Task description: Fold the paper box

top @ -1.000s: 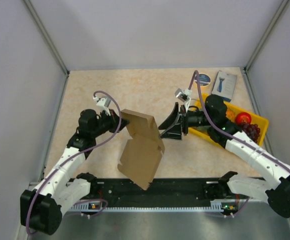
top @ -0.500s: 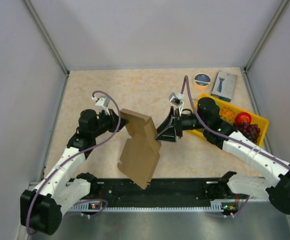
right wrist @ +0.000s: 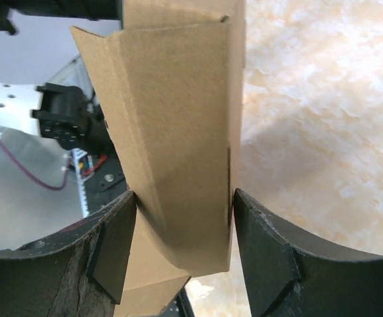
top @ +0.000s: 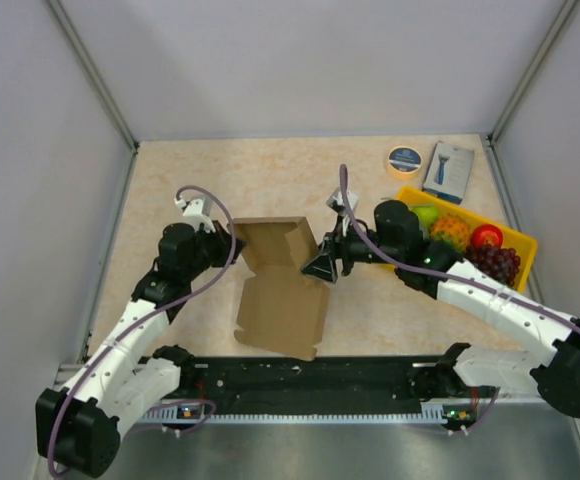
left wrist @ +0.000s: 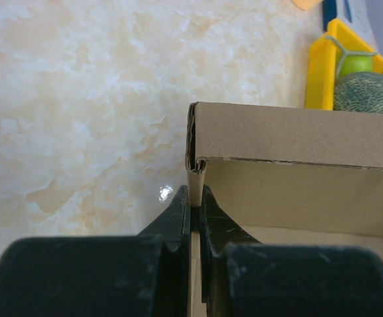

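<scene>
Hidden/unclear: from overhead, the fingertips of both grippers are masked by cardboard and by their own black bodies. In the right wrist view the paper box [top: 282,300] is cut off at top and bottom, so its full shape is not seen there.

Left gripper [left wrist: 195,193]: the jaws are closed to a sliver, with a thin upright wall of the box pinched between them at its corner.

Right gripper [right wrist: 183,195]: the jaws are held wide, one finger on each side of a folded flap that fills the gap. Whether the flap is squeezed or only bracketed cannot be told.

Box position: it is held up off the table [top: 270,180] between the two grippers, with the far walls raised and a flat panel hanging toward the arm bases.

Views compared: the whole outline is given only from overhead. The doubled top edge of the wall is shown only by the left wrist view, with the yellow tray [left wrist: 320,66] beyond it.
</scene>
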Robot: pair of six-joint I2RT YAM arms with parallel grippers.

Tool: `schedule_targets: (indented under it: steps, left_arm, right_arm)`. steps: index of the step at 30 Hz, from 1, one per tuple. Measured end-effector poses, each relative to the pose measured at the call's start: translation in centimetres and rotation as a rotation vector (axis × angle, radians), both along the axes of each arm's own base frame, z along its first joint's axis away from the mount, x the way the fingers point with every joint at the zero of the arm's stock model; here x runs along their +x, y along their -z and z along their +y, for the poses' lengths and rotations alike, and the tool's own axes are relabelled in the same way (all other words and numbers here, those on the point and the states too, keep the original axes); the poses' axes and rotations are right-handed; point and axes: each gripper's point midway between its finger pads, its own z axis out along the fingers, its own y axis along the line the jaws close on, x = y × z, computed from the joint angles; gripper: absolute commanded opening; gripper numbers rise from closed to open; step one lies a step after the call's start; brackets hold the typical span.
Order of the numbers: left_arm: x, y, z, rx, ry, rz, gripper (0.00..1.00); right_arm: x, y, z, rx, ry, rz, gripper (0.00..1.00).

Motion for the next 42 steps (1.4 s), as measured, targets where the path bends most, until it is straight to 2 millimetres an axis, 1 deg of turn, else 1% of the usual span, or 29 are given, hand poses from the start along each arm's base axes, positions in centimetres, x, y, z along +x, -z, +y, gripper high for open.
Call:
schedule_targets:
  steps: [3, 6, 8, 11, 12, 15, 17, 19, 20, 22, 23, 27, 31, 32, 34, 39, 42]
  left_arm:
    - [-0.1, 0.7, 0.3, 0.031, -0.028, 0.021, 0.00]
    - [-0.1, 1.1, 0.5, 0.055, -0.052, 0.026, 0.00]
    - [0.0, 1.2, 0.4, 0.073, -0.063, 0.006, 0.00]
    - [0.0, 2.0, 0.1, 0.105, -0.079, -0.035, 0.00]
    - [-0.1, 2.3, 0.0, 0.125, -0.086, -0.051, 0.00]
    - [-0.1, 3.0, -0.1, 0.178, -0.106, -0.094, 0.00]
    - [0.0, 2.9, 0.0, 0.208, -0.116, -0.117, 0.00]
    - [0.2, 2.7, 0.2, 0.224, -0.129, -0.138, 0.00]
    - [0.3, 2.5, 0.4, 0.230, -0.141, -0.147, 0.00]
    - [0.5, 2.2, 0.5, 0.232, -0.156, -0.159, 0.00]
    - [0.6, 2.1, 0.6, 0.234, -0.164, -0.163, 0.00]
    - [0.7, 1.9, 0.8, 0.246, -0.183, -0.177, 0.00]
    - [0.8, 1.9, 1.0, 0.262, -0.194, -0.183, 0.00]
    - [0.8, 1.9, 1.1, 0.266, -0.196, -0.184, 0.00]
    - [0.8, 1.9, 1.2, 0.271, -0.199, -0.186, 0.00]
    - [1.0, 1.8, 1.4, 0.280, -0.214, -0.209, 0.00]
    - [1.2, 2.0, 1.5, 0.290, -0.214, -0.238, 0.00]
  right_arm:
    - [1.1, 1.1, 0.2, -0.046, 0.048, -0.020, 0.62]
    - [2.5, 2.0, 0.0, -0.086, 0.105, -0.048, 0.62]
    - [3.5, 2.4, -0.2, -0.107, 0.140, -0.079, 0.62]
    - [5.2, 3.4, -0.1, -0.132, 0.190, -0.127, 0.60]
    - [5.8, 4.2, -0.2, -0.147, 0.207, -0.139, 0.59]
    - [7.1, 6.5, -0.4, -0.199, 0.253, -0.155, 0.58]
    - [7.7, 7.9, -0.8, -0.236, 0.274, -0.166, 0.57]
    - [8.0, 8.2, -1.0, -0.248, 0.289, -0.178, 0.53]
    - [8.1, 8.0, -1.0, -0.245, 0.294, -0.185, 0.50]
    - [8.4, 7.6, -0.9, -0.232, 0.303, -0.199, 0.46]
    - [8.5, 7.5, -0.8, -0.228, 0.306, -0.201, 0.46]
    - [8.3, 7.3, -0.6, -0.212, 0.299, -0.192, 0.57]
    - [7.0, 7.4, 0.2, -0.185, 0.232, -0.150, 0.63]
    - [6.6, 7.5, 0.3, -0.183, 0.212, -0.135, 0.66]
    - [5.9, 7.5, 0.3, -0.180, 0.186, -0.114, 0.68]
    - [5.1, 6.8, -0.9, -0.175, 0.203, -0.126, 0.71]
    - [5.3, 6.8, -1.7, -0.185, 0.240, -0.145, 0.71]
